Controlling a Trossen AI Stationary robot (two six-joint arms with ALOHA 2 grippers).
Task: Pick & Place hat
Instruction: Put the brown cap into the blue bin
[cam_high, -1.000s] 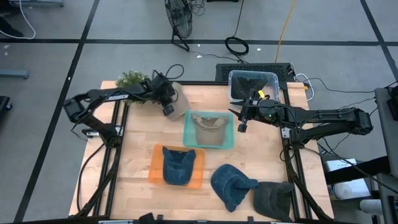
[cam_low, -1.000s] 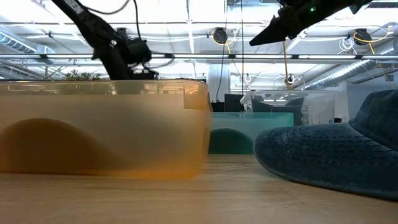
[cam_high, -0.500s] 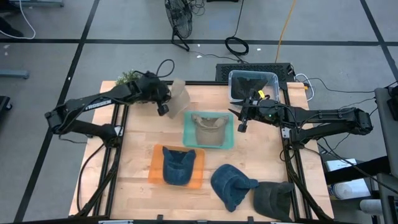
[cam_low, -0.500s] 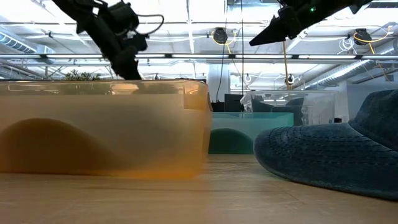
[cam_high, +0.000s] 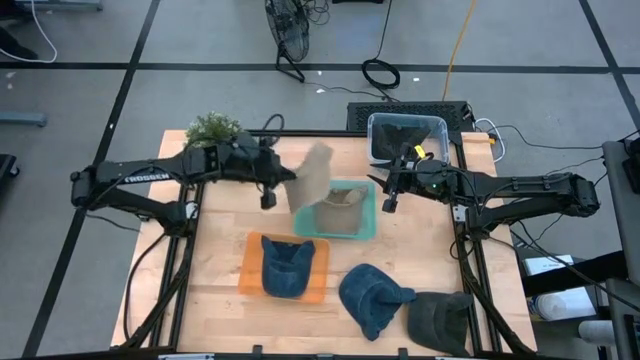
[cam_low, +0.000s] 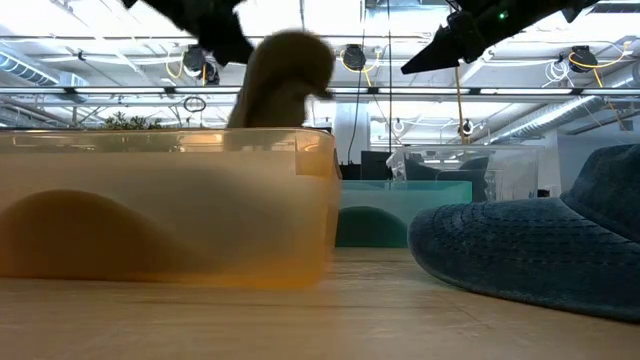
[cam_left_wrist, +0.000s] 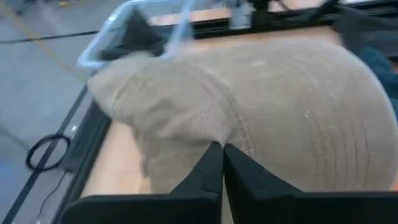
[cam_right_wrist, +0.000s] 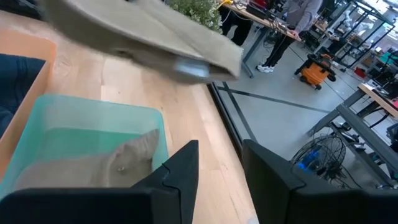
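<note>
Tan hat (cam_high: 312, 178) pinched in left jaws above teal bin (cam_high: 367, 226) (wrist view confirms); right jaws spread, empty.

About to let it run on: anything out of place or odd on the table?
Only two hats lie loose: a blue hat and a dark hat sit on the bare table at its near right corner, outside any bin.
</note>
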